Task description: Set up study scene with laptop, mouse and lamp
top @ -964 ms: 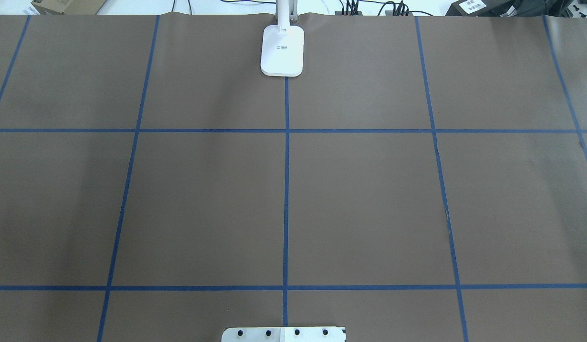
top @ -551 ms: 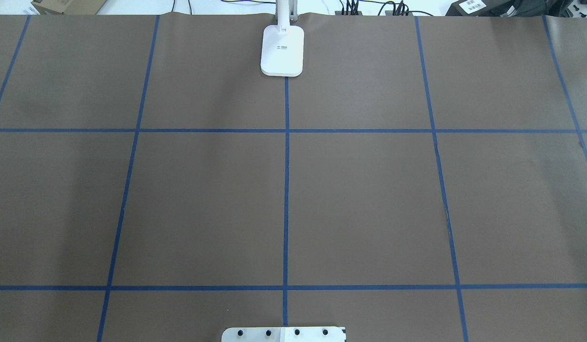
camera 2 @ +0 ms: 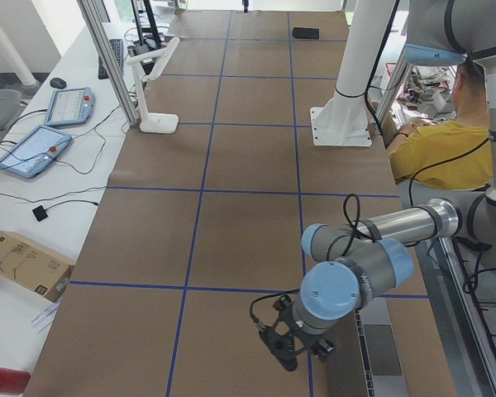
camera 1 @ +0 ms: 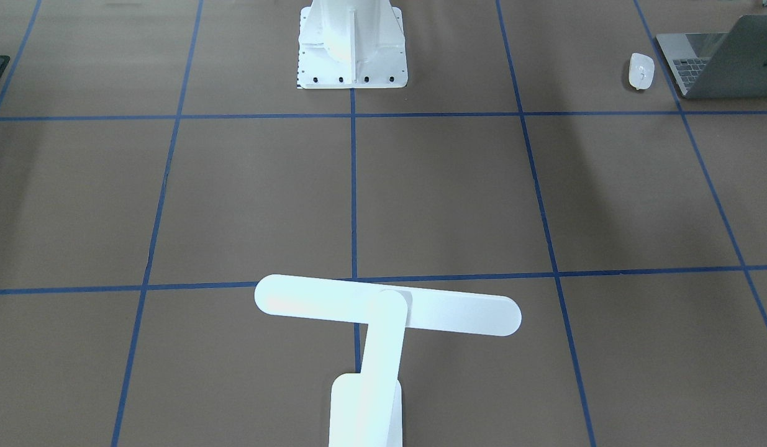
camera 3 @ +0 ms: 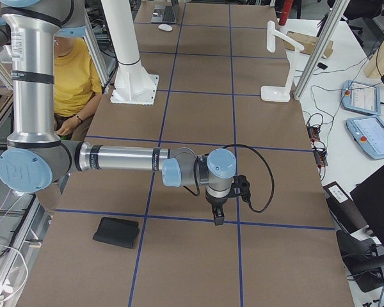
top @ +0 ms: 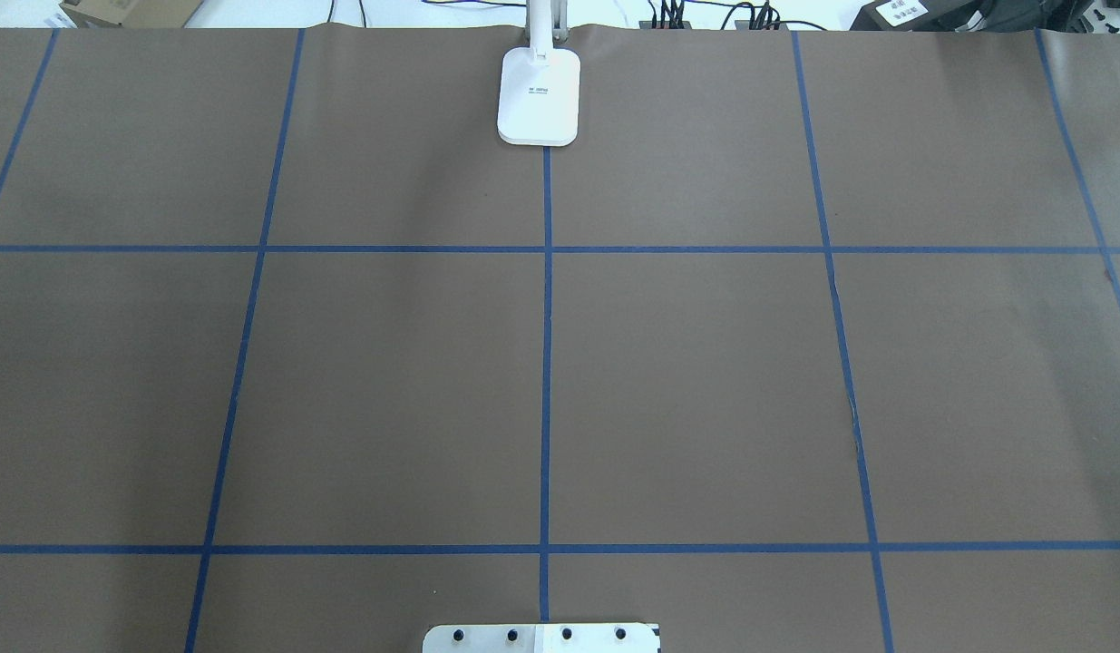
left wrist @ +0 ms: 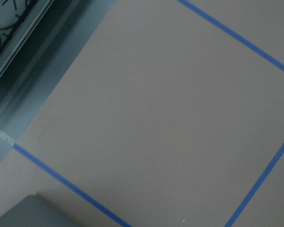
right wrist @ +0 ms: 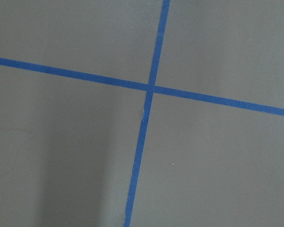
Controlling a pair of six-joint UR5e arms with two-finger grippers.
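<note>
Lamp [camera 1: 388, 310] stood at the far edge of the tabletop [camera 1: 451, 198], on the centre tape line and straight across from the white pedestal [camera 1: 352, 43]. Its base was flat on the paper, the arm up, and the bar head crosswise over the tape, forming a T.

Laptop [camera 1: 718, 59] sat at the robot's left end, on the robot's side of the tabletop. The lid was open and the keys were visible. Mouse [camera 1: 641, 70] lay just beside it on the pedestal side, with a small gap and no contact.

Left claw [camera 2: 285, 356] hung pointing down, high over the tabletop beside the laptop and holding nothing I could see. It only showed in the left side view, but the jaws were wide open. The left wrist view showed paper, tape, the metal table edge and part of a grey object.

Right claw [camera 3: 217, 216] also pointed down, well above a blue tape line at the right end. Nothing was visibly in it. It only showed in the right side view, so I couldn't tell its opening. The right wrist view showed a tape crossing below.

Black mat [camera 3: 116, 231] lay flat at the right end, nearer the robot's side than the right claw and apart from it.

Operator in a yellow shirt [camera 2: 446, 149] sat behind the pedestal, off the tabletop.
</note>
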